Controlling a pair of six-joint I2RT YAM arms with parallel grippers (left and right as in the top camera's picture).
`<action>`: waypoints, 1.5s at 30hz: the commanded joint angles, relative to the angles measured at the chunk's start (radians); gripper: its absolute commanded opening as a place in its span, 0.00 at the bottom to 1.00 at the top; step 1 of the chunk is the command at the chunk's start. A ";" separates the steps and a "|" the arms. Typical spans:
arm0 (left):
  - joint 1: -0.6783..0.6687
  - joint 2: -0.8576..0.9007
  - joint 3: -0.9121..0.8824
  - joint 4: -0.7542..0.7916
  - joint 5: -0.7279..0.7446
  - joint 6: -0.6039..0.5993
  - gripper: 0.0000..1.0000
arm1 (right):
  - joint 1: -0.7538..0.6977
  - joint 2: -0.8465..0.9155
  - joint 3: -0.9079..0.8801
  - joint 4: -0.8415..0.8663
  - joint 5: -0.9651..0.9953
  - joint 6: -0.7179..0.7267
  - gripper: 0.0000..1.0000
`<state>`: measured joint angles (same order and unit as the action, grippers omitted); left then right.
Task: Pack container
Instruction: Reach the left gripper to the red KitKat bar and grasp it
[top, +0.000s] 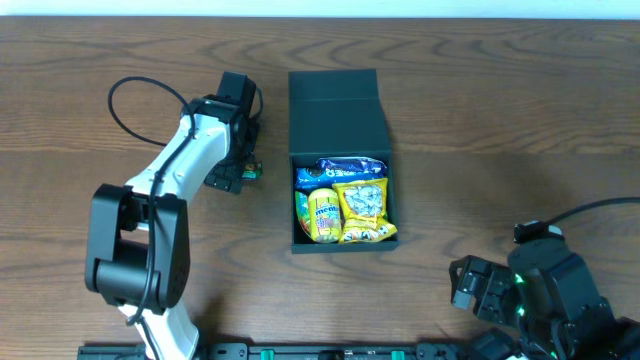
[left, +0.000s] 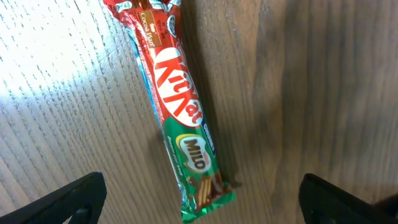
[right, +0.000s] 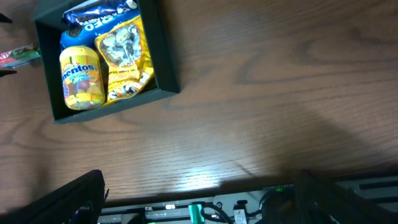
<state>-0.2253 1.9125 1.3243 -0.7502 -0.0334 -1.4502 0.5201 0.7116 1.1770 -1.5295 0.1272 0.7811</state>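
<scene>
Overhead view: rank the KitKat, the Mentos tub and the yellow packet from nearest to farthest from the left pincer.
1. KitKat, on the table at the left pincer, outside the box.
2. Mentos tub, inside the box, left side.
3. Yellow packet, inside the box, right side.

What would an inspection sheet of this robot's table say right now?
Surface: wooden table, brown grain.
Job's things: container open, lid flapped back; Oreo packet, Mentos tub and yellow packet inside.
Clutter: one loose KitKat bar on the wood, left of the container.
Claws: left claw open, straddling the bar; right claw open over bare wood.
Cables: black loop by the left arm; another cable by the right arm.
Surroundings: black rail along the near edge.
</scene>
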 joint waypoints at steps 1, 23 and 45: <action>0.004 0.046 -0.007 -0.001 -0.007 0.014 1.00 | -0.017 -0.004 0.007 0.000 0.003 0.011 0.97; 0.005 0.064 -0.019 0.040 -0.025 0.045 0.88 | -0.017 -0.004 0.007 0.000 0.003 0.011 0.97; 0.009 0.064 -0.052 0.084 -0.006 0.083 0.56 | -0.017 -0.004 0.007 0.000 0.003 0.011 0.98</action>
<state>-0.2237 1.9640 1.2873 -0.6651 -0.0296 -1.3865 0.5201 0.7113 1.1770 -1.5288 0.1272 0.7811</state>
